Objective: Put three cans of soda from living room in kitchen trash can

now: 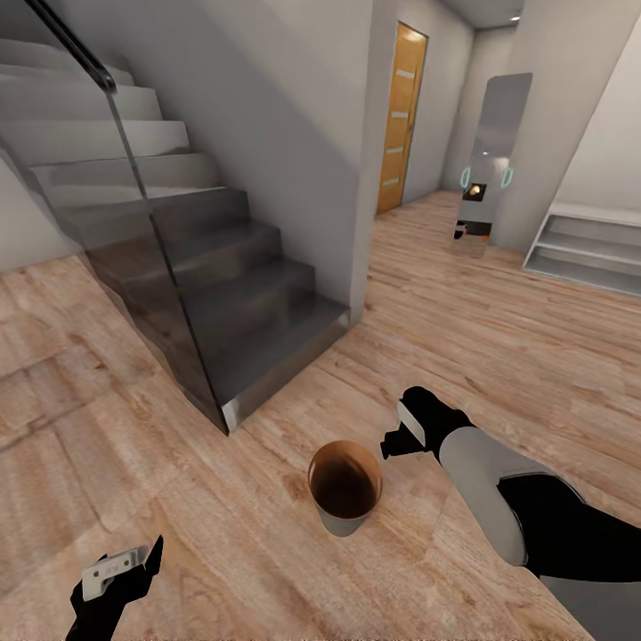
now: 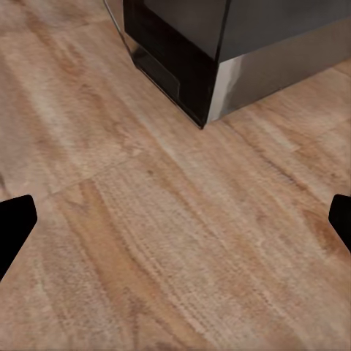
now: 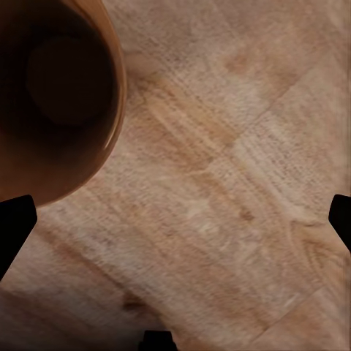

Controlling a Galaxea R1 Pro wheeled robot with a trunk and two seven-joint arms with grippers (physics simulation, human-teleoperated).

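Trash can (image 1: 344, 488) upright on wood floor (image 1: 499, 338), just beside right gripper (image 1: 401, 439). Right gripper spread wide, empty; left gripper (image 1: 120, 570) likewise spread wide, empty.

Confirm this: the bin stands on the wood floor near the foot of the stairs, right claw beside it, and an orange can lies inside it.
Wrong about the can. The bin is empty: the right wrist view looks into its bare copper-brown inside. It does stand on the wood floor near the stairs, with the right claw beside it.
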